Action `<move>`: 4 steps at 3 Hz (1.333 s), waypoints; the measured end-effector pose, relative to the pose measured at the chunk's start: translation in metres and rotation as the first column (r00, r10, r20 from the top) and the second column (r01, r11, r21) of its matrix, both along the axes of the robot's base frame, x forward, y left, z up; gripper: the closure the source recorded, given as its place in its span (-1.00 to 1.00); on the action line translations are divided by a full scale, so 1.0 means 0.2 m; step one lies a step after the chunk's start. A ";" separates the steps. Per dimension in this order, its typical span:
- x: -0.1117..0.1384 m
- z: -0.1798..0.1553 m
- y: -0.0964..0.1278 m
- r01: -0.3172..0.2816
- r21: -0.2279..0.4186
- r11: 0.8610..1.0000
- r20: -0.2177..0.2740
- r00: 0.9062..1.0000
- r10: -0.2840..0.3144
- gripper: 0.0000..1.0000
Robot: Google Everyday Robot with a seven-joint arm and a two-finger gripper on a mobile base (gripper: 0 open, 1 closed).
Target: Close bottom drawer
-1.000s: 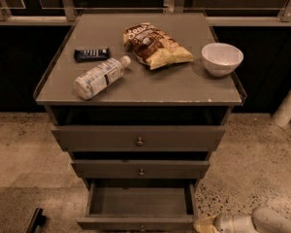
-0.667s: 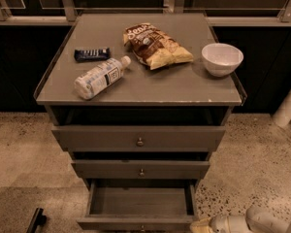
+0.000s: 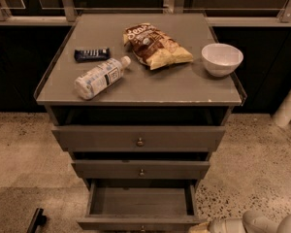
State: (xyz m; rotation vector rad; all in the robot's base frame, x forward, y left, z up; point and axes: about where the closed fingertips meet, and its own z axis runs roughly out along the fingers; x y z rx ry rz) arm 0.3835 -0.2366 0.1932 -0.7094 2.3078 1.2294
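White, bulbous arm; pale tan pincer at lower right.

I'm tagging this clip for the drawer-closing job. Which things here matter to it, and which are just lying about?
Part of the job: bottom drawer, pulled open; gripper, low beside the right end of its front.

Just lying about: water bottle, chip bag, white bowl and snack bar on the cabinet top; top drawer; middle drawer.
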 end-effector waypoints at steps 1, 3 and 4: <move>-0.05 -0.06 -0.02 0.021 -0.013 1.000 -0.019 1.000 -0.021 1.00; 0.08 -0.12 -0.06 0.041 -0.068 0.997 0.024 0.999 -0.039 1.00; 0.08 -0.12 -0.06 0.041 -0.069 0.997 0.024 0.999 -0.039 1.00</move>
